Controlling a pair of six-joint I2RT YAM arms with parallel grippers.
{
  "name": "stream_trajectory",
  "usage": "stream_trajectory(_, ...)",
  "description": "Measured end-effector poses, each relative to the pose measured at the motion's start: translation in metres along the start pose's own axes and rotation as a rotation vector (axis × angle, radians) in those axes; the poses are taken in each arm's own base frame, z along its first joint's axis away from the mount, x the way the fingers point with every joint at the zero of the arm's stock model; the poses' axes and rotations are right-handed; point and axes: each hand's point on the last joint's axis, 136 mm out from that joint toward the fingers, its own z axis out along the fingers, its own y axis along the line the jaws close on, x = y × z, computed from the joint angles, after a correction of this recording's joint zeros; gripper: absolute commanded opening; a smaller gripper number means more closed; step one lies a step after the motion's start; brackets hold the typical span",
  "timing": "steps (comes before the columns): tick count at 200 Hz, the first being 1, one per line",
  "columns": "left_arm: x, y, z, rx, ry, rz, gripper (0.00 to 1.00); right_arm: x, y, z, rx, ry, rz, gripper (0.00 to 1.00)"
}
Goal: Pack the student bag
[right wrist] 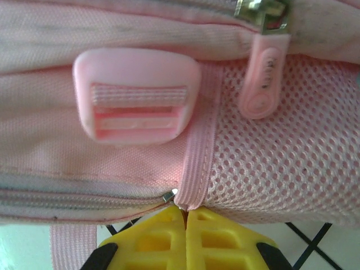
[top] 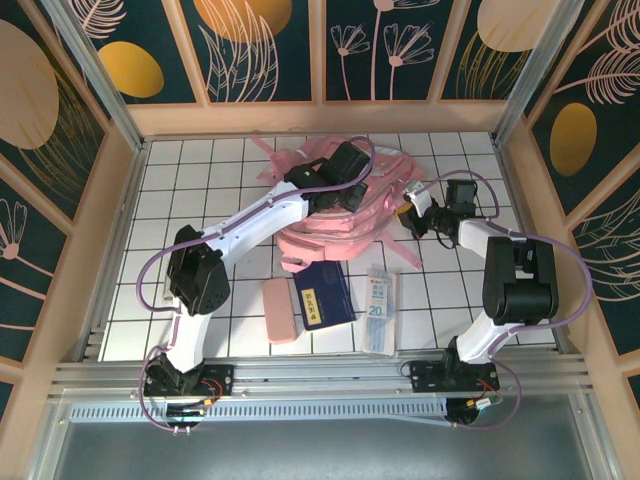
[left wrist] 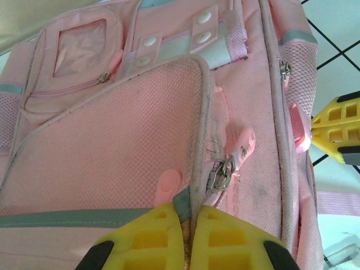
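The student bag (top: 320,235), a large pink backpack, lies in the middle of the tiled table. My left gripper (left wrist: 193,212) reaches over its top (top: 338,200) and is shut on the grey piped edge of the mesh front pocket (left wrist: 107,152), just below a metal zip slider with a pink pull (left wrist: 242,147). My right gripper (right wrist: 185,212) sits at the bag's right side (top: 405,213), shut on the lower edge of the pink elastic band (right wrist: 199,152) between a pink strap buckle (right wrist: 135,93) and the mesh side pocket (right wrist: 281,157). Its yellow fingers (left wrist: 337,126) show beside the bag in the left wrist view.
In front of the bag lie a small pink pencil case (top: 280,310), a dark blue book (top: 325,295) and a clear packet with pale blue contents (top: 380,308). Wooden walls (top: 110,200) ring the table on three sides.
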Motion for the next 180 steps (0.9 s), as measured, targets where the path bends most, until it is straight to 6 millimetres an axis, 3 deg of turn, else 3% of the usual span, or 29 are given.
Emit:
stream_trajectory(70, 0.004, 0.010, 0.001, -0.041, 0.004, -0.047, 0.00, 0.008, 0.020, -0.007, -0.109, 0.018, -0.049, 0.00)
stream_trajectory(119, 0.011, 0.014, 0.001, -0.048, -0.001, -0.093, 0.00, -0.018, 0.037, -0.015, -0.234, -0.004, -0.079, 0.00)
stream_trajectory(180, 0.013, 0.016, 0.006, -0.048, -0.013, -0.152, 0.00, -0.017, 0.091, -0.001, -0.406, 0.064, -0.109, 0.00)
